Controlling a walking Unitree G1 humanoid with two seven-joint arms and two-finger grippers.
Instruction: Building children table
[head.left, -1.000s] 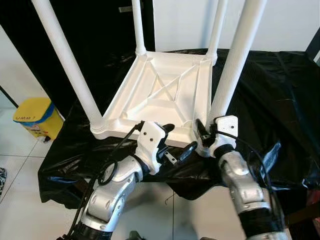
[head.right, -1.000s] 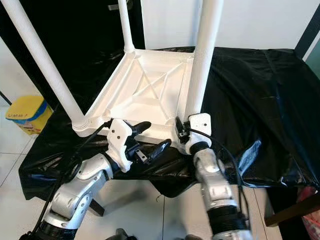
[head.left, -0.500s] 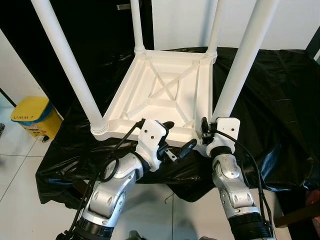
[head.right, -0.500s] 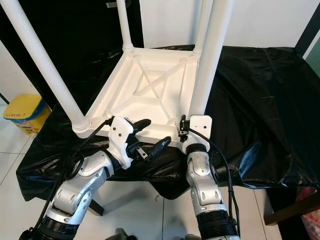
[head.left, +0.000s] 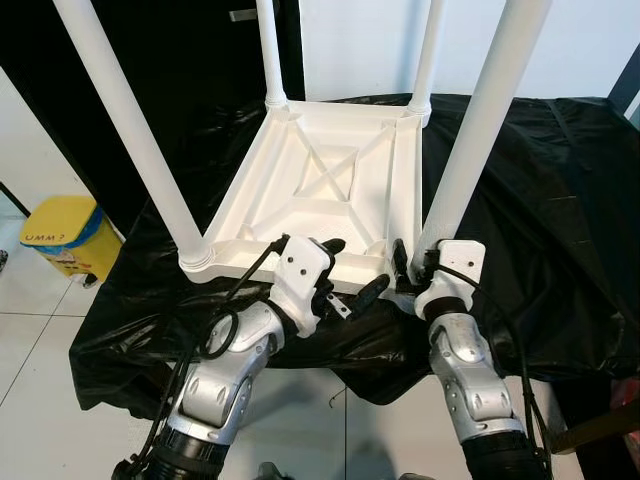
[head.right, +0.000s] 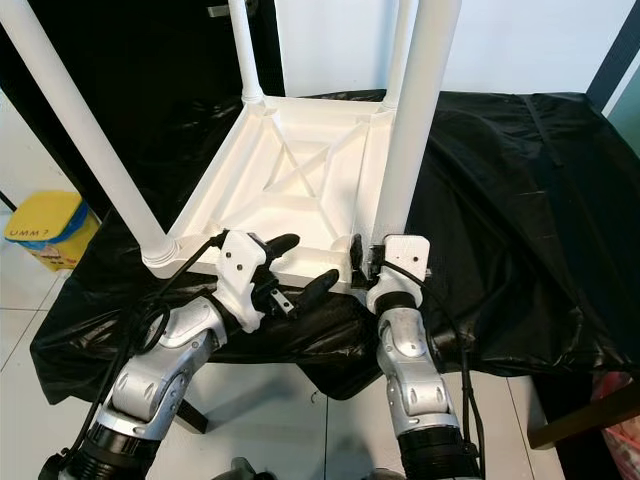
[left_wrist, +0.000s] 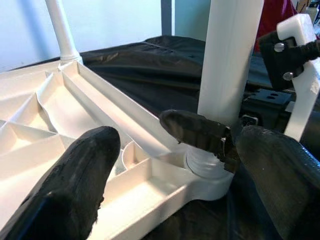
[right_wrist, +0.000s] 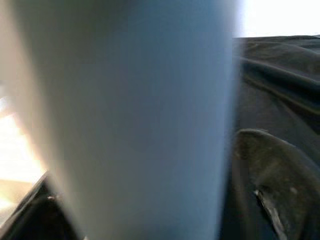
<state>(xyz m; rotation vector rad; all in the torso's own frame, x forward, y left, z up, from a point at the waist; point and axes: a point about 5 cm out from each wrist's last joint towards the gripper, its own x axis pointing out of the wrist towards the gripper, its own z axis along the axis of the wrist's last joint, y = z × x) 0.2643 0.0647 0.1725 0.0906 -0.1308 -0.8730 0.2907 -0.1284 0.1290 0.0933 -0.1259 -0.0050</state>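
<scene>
On black plastic sheet (head.left: 560, 190): white children's table (head.left: 330, 190) laid upside down, ribbed underside up, four white legs seated at corners. Yellow bin (head.left: 62, 235) seen on tiled floor at left. Left gripper (head.left: 350, 270) held at table's near edge, fingers spread. Right gripper (head.right: 362, 258) placed around near right leg (head.left: 480, 120); fingers apparently closed on it, though wrist view is blurred.

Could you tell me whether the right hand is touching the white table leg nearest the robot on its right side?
Touching. In the left wrist view, one black finger of the right hand lies against the near right leg just above its socket.
</scene>
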